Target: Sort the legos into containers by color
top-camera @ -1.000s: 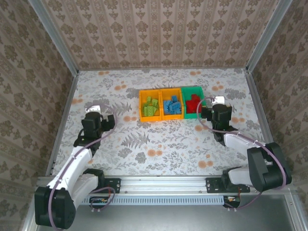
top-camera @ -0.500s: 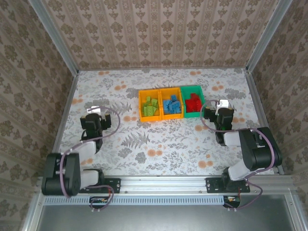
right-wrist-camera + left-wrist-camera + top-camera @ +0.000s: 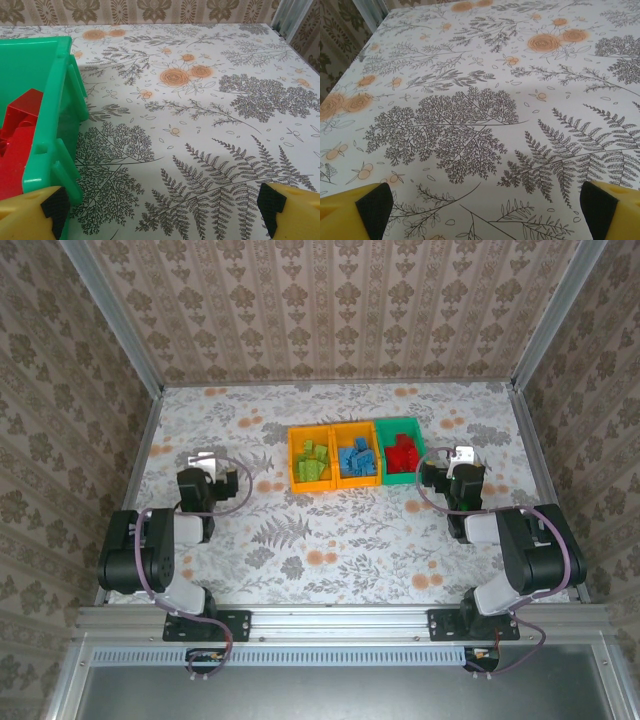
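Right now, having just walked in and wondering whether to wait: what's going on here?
Nothing is being handled. The left gripper and right gripper are both open and empty, low over the table, the right one just beside the green bin. The sorting looks finished: green bricks lie in the left orange bin, blue bricks in the middle orange bin, red bricks in the green bin. Every brick I can see is in a bin.

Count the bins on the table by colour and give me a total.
orange bins: 2 (one holds light green legos, one holds blue legos)
green bin: 1 (holds red legos)
Total: 3 bins
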Robot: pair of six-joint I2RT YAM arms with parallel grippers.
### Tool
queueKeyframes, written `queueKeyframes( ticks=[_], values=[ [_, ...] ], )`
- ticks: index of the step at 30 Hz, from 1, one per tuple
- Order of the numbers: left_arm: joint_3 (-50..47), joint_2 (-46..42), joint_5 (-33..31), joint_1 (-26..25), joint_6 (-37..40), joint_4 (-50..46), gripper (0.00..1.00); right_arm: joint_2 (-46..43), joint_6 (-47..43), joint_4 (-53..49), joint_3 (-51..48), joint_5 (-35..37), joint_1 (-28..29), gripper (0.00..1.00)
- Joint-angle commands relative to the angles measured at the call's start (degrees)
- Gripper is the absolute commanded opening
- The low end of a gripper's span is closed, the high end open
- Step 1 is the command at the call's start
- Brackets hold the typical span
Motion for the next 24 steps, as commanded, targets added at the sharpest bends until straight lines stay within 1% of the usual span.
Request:
queueKeyframes(
  ticks=[1,24],
  values=[
    [1.2,-0.4,1.3,0.2,0.1,2.0,1.00,-0.2,0.9,1.9,0.5,-1.0,-0.2,1.00],
    [1.2,-0.4,1.3,0.1,0.1,2.1,1.00,-0.3,0.9,1.6,0.7,-1.2,-0.2,0.99]
  ],
)
